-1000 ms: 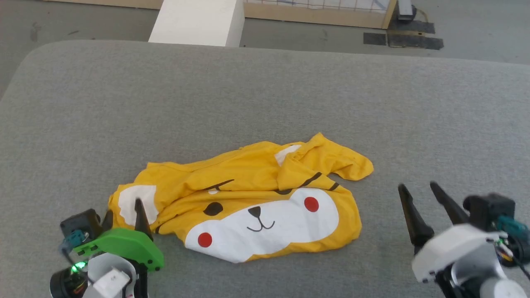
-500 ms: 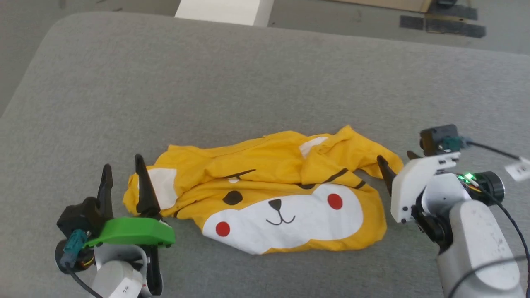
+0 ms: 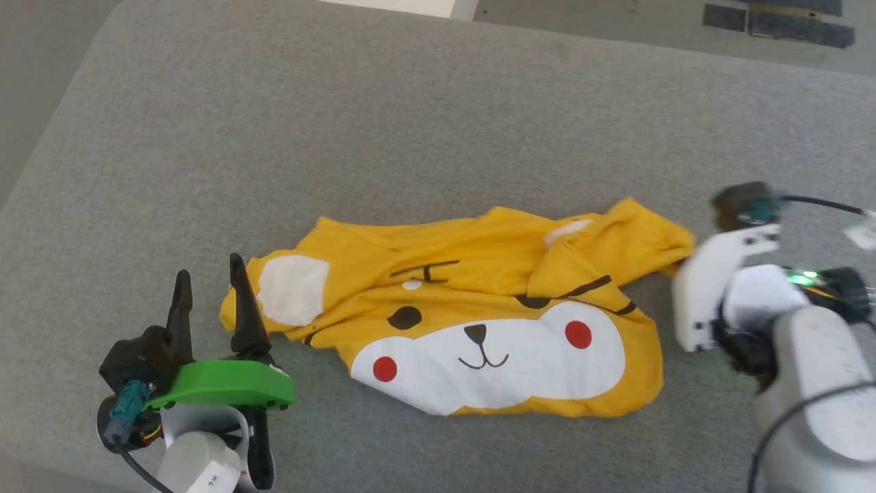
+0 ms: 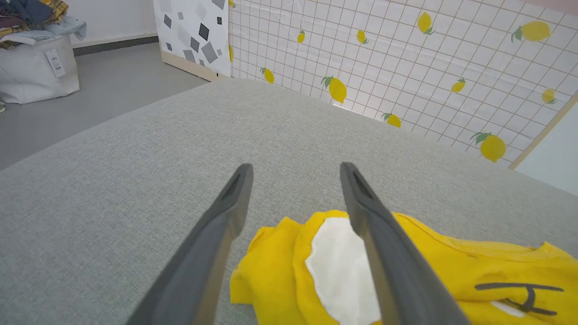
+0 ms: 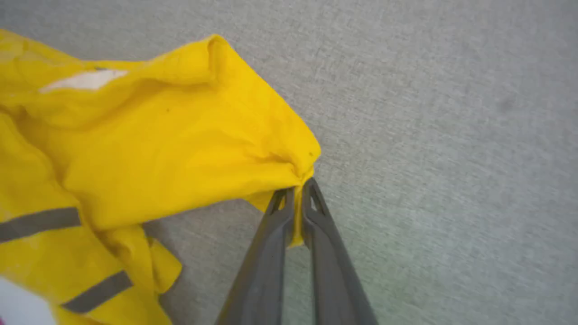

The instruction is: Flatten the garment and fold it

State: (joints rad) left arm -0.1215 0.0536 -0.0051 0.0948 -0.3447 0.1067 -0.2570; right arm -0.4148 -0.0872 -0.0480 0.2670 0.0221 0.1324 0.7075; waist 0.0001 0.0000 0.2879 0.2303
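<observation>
Yellow garment (image 3: 479, 329) lies crumpled on the grey cushion (image 3: 410, 137), one corner pinched in the clenched right gripper (image 5: 298, 188), apparently for pulling flat; left gripper (image 4: 295, 166) gapes released, opposite edge beneath its jaws

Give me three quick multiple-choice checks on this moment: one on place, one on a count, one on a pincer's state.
1. Where does the left pincer stand by the bright yellow cloth T-shirt with the cartoon face?
A. At the end with the white patch
B. Over the printed nose
C. High above its middle

2. How many round red dots show on the face?
A. One
B. Two
C. Four

3. The right pincer is:
A. Wide open
B. Shut on nothing
C. Shut on the T-shirt's edge

Answers: 1 A, its fingers rise right by the white patch; 2 B, one dot on each cheek; 3 C, yellow cloth is pinched between its closed fingers.
</observation>
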